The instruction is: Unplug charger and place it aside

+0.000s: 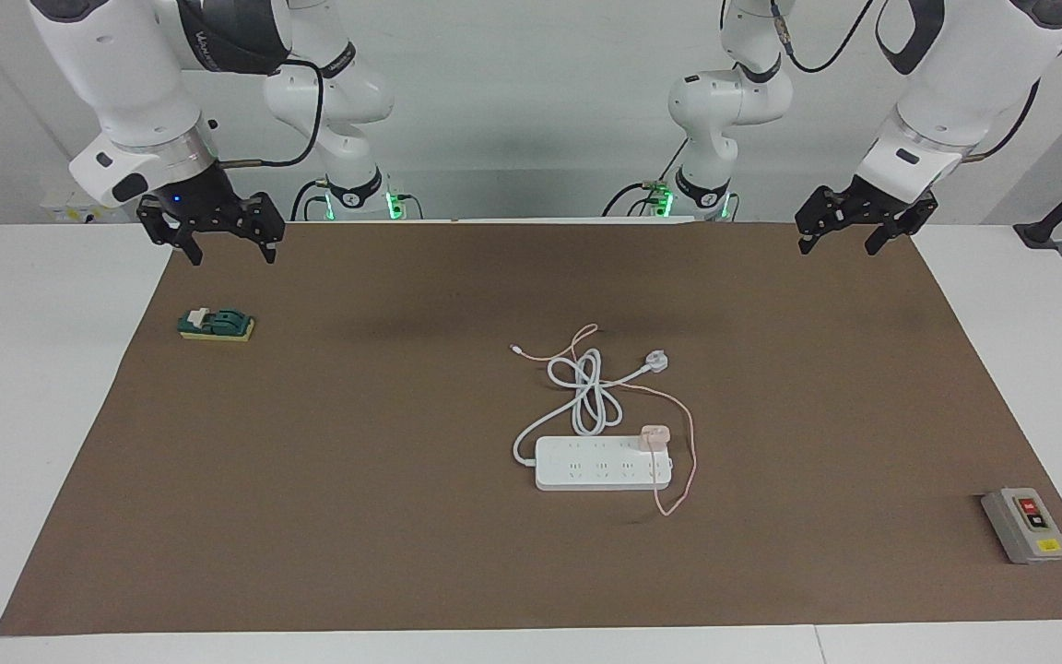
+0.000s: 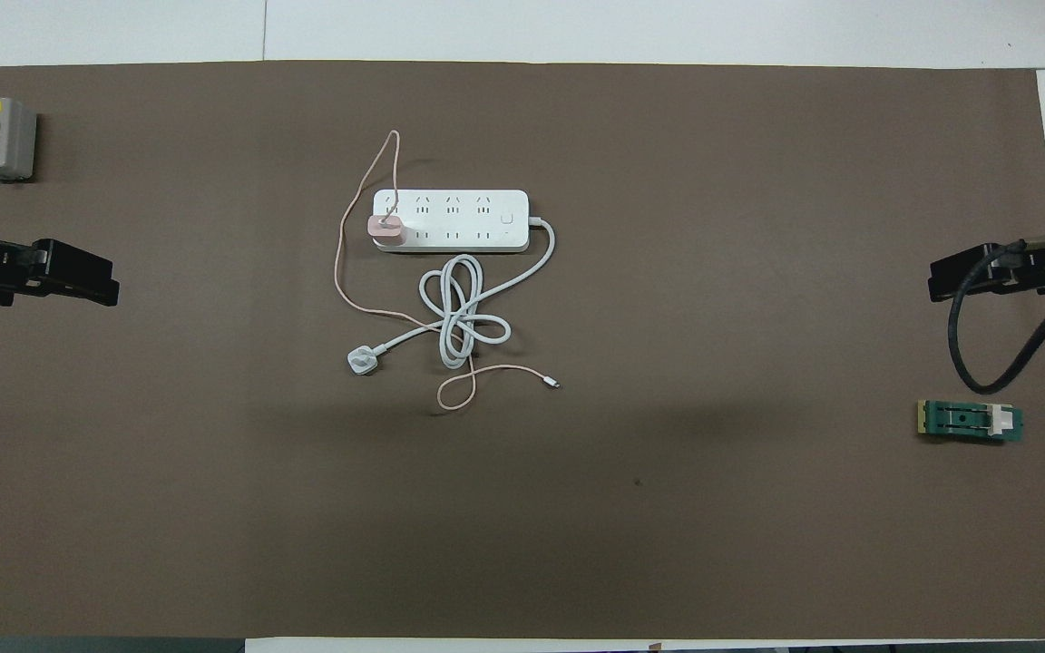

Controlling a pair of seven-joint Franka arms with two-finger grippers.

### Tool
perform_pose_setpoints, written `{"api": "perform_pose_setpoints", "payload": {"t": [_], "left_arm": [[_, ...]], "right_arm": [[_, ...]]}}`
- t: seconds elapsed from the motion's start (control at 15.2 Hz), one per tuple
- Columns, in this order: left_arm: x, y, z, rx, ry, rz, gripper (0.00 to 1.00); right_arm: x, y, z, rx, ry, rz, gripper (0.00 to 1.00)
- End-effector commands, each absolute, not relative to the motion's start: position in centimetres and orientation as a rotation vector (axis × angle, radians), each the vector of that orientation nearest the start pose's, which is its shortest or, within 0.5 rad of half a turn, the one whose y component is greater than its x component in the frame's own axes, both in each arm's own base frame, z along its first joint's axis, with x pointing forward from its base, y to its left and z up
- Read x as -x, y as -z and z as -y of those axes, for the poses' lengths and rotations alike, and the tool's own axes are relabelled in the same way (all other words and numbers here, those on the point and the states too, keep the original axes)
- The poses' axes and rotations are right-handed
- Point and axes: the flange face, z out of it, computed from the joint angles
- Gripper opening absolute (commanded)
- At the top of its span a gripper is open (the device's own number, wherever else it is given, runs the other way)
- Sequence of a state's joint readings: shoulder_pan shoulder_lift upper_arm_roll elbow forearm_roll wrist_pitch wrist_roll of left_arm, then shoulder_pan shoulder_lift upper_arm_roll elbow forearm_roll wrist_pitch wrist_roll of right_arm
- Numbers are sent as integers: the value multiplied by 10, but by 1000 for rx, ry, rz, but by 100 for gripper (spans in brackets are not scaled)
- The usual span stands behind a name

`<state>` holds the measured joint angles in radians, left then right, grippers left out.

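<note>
While plugged into power strip [image 1: 603,464], charger [image 1: 654,437], both arms waiting.

no text legible on anything

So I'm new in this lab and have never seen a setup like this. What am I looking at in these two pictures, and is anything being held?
These are two white robot arms at one table, each ending in a black two-finger gripper. One picture is taken from across the table, facing the robots; the other looks down from above their own end, so the sides are swapped.

The left gripper and right gripper both hang open over the edges of the brown mat, waiting. Nothing is held.

Mid-mat lies a white power strip. A small pink charger is plugged into its end toward the left arm, its thin pink cable looping around. The strip's own white cord lies coiled nearer the robots, ending in a plug.

A grey switch box sits toward the left arm's end, a green block toward the right arm's.
</note>
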<state>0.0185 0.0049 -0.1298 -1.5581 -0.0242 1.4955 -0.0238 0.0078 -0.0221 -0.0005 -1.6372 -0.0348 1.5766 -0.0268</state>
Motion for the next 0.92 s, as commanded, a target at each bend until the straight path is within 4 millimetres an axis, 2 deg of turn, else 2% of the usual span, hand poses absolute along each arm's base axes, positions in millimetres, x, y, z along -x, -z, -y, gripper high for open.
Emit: {"api": "perform_pose_setpoints", "payload": {"t": [0.0, 0.33, 0.72, 0.85], "left_arm": [[-539, -622, 62, 3142, -83, -152, 100], [-538, -619, 61, 3141, -97, -155, 100], [-550, -611, 50, 3151, -103, -49, 100], [-551, -626, 54, 3157, -45, 110, 100]], "right_arm": [[-542, -609, 0, 3178, -46, 31, 100], [-542, -608, 0, 3178, -49, 31, 100], [-540, -607, 0, 3178, -64, 45, 100], [-540, -605, 0, 3178, -66, 43, 100]]}}
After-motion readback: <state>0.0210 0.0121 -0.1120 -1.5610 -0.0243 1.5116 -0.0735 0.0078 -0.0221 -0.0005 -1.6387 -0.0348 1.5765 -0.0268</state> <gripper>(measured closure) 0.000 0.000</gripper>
